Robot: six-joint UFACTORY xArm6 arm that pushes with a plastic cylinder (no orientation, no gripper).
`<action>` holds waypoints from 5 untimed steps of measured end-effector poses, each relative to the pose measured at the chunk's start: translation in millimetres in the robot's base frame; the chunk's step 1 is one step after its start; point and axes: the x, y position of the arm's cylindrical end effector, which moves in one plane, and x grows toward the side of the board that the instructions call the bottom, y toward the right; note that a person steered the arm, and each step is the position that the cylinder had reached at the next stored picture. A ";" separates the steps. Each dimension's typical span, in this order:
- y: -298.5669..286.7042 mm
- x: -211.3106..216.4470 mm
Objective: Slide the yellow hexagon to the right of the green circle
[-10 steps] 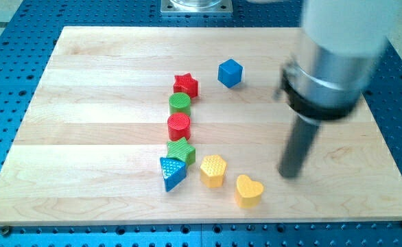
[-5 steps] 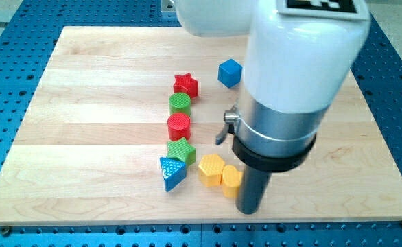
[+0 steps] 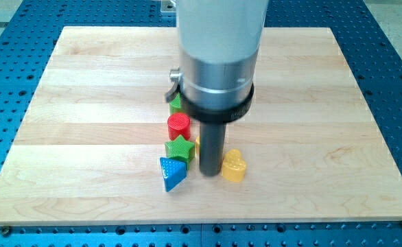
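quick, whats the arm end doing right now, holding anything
No hand, just a rod: my tip holds nothing, down between the green star and yellow heart; yellow hexagon mostly hidden behind it.

Even, bright overhead light is washing the pale wooden board (image 3: 84, 103), leaving only faint, soft shadows beneath the small blocks lying on it. The big silver-and-white arm housing (image 3: 218, 62) above the board is showing slightly soft and blurred, with a mild sheen running down its metal band.

My tip (image 3: 208, 171) sits between star (image 3: 179, 148) and heart (image 3: 233, 166).
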 end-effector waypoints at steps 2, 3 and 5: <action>-9.5 1.8; -12.0 -16.4; -7.8 -47.8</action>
